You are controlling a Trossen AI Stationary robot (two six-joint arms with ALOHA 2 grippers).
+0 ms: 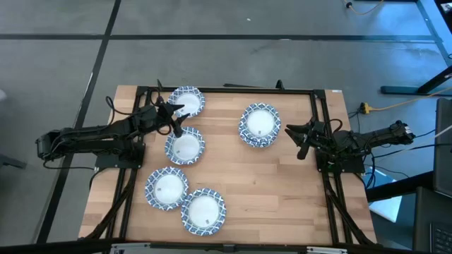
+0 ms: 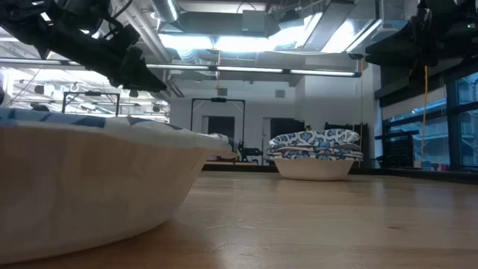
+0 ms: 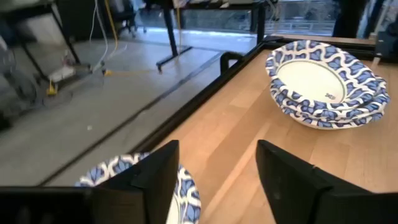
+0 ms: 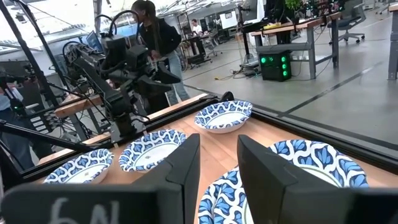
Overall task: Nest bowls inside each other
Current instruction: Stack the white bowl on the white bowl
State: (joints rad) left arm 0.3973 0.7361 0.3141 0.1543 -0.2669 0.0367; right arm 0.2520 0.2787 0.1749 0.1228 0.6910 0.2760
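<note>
Four single blue-and-white bowls sit upright on the table's left half: one at the far edge (image 1: 187,101), one at the middle (image 1: 185,146), and two near the front (image 1: 167,188) (image 1: 203,212). A nested stack (image 1: 259,125) (image 2: 317,153) (image 3: 326,84) stands right of centre. My left gripper (image 1: 174,117) (image 3: 217,180) is open and hovers high between the far bowl (image 3: 186,193) and the middle bowl. My right gripper (image 1: 297,139) (image 4: 217,174) is mostly shut, raised just right of the stack (image 4: 311,165).
A black metal frame (image 1: 321,113) runs round the wooden table top. Bare wood lies between the stack and the front bowls (image 1: 275,190). In the right wrist view the left arm (image 4: 124,62) shows beyond the bowls, and a person (image 4: 149,25) stands in the room behind.
</note>
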